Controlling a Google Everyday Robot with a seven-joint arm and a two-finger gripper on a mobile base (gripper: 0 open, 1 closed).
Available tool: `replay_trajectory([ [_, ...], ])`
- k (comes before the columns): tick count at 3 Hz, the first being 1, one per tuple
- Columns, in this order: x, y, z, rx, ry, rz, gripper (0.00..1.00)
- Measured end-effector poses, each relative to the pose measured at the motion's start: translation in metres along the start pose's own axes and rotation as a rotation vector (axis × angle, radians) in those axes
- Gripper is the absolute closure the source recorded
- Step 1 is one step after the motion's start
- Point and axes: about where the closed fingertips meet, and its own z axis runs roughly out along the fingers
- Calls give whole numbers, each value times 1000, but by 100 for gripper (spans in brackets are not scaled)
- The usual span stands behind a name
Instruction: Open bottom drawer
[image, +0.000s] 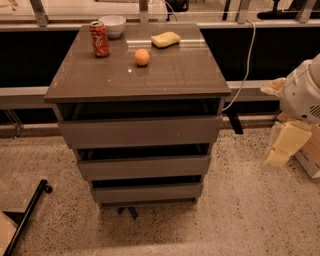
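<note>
**Gripper hangs clear of drawer cabinet**

The bottom drawer (147, 192), lowest of three, sits just above the speckled floor, its contents unseen. A white bowl (112, 25), soda can (99, 39), orange (142, 57) and yellow sponge (166, 39) top the cabinet (175, 80). The pale gripper (285, 145) hangs well apart at right; it is wide open.

We counted three drawers (140, 131) (144, 166) (146, 192), one soda can (99, 39), one bowl (112, 25), one orange (142, 57), one sponge (166, 39), and one gripper (282, 147) low at right.
</note>
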Motion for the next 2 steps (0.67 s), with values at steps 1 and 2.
replay_trajectory([
  [1, 0, 9, 38, -29, -34, -11, 0],
  [2, 2, 25, 115, -88, -129, -27, 0],
])
